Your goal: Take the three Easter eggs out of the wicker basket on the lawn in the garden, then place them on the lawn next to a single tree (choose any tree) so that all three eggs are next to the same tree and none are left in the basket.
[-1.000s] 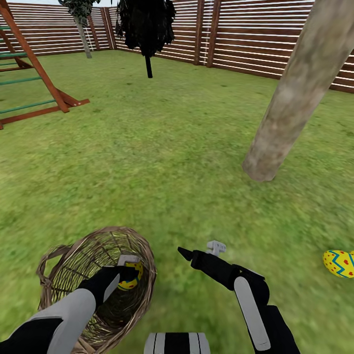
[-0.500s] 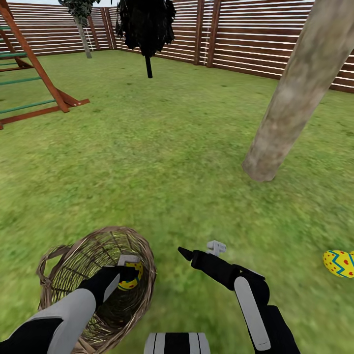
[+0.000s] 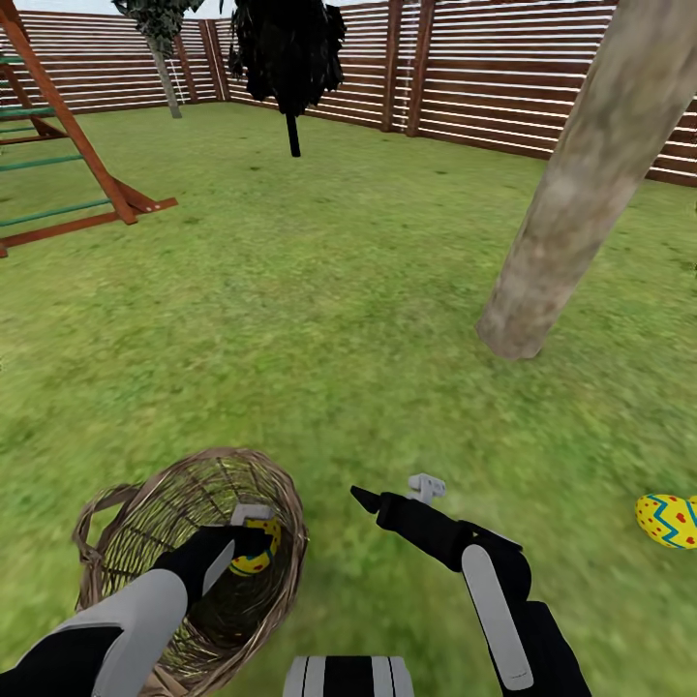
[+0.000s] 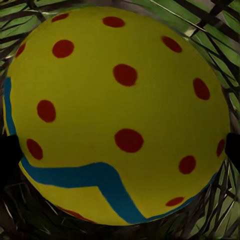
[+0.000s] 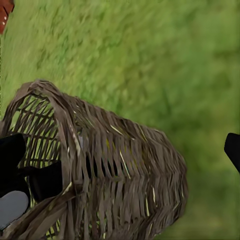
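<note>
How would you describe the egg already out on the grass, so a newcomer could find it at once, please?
Start at the thick pale tree trunk leaning up the right side of the head view. Follow the lawn from its base toward the robot, out to the right edge. There lies an Easter egg, yellow with blue zigzags and red dots; unlike the egg in the wicker basket, it rests on open grass.

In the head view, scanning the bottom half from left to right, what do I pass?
Wicker basket → left gripper around an Easter egg inside the basket → right gripper over the lawn → second Easter egg on the grass at the right edge.
</note>
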